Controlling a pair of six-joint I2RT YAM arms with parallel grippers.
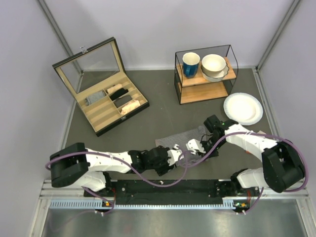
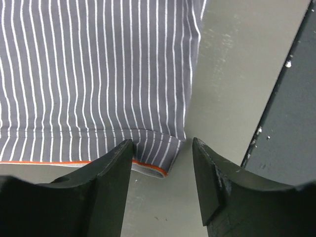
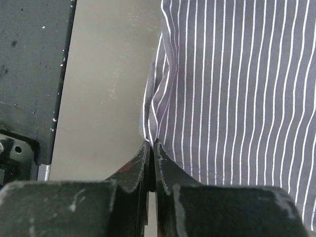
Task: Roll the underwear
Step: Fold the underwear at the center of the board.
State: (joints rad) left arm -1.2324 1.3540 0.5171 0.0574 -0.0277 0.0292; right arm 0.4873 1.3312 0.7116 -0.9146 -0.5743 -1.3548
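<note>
**A:** Where the two arms meet at the near side of the table (image 1: 163, 106), what lies under them?

**B:** The underwear (image 1: 183, 134), grey with thin white stripes. It is spread flat on the table just beyond both wrists.

**A:** How does the left claw (image 2: 163, 148) stand?

**B:** Its fingers are apart. A corner of the underwear, with an orange line along the hem, lies in the gap between them, and neither finger presses on it.

**A:** And the right claw (image 3: 150, 144)?

**B:** It is closed tight on the side edge of the underwear. The cloth puckers into small folds right at the tips.

**A:** What else is on the table?

**B:** Far left there is an open case (image 1: 101, 116) with fabric rolls (image 1: 121, 96) in its compartments. At the back, just right of centre, stands a wire shelf (image 1: 205, 91) holding a blue mug (image 1: 190, 64) and stacked bowls (image 1: 214, 65). A white plate (image 1: 243, 108) sits just beside the shelf.
</note>
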